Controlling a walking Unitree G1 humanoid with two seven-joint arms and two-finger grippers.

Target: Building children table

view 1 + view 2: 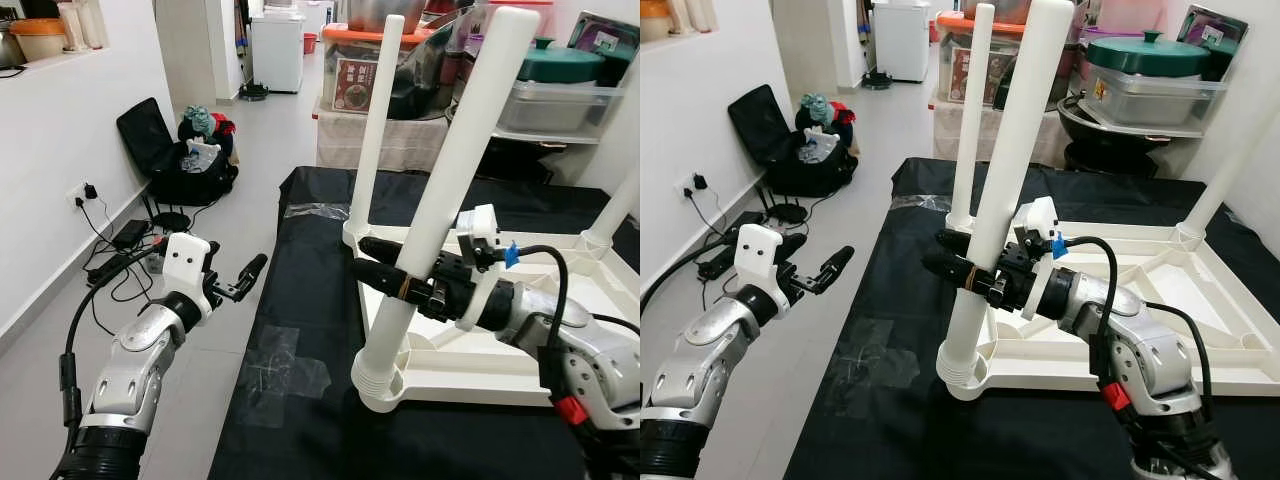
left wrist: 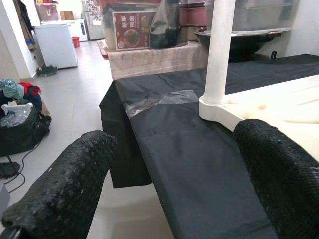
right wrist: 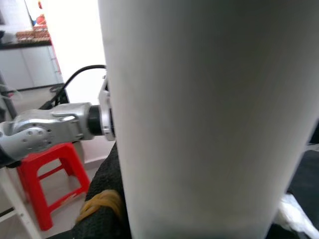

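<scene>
Even indoor daylight is filling the room, and the head views are staying sharp with soft shadows. Ahead of the right gripper point(image 1: 375, 265), the white table leg point(image 3: 209, 114) is blurring and washing out, pressed close to the lens. The left gripper's fingers point(image 2: 65, 184) are looming soft and dark, with the background beyond them crisp.

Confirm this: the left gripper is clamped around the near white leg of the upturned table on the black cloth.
Wrong arm. The right gripper is clamped around the near white leg, as the left eye view shows; the left gripper hangs open beside the black cloth.
</scene>
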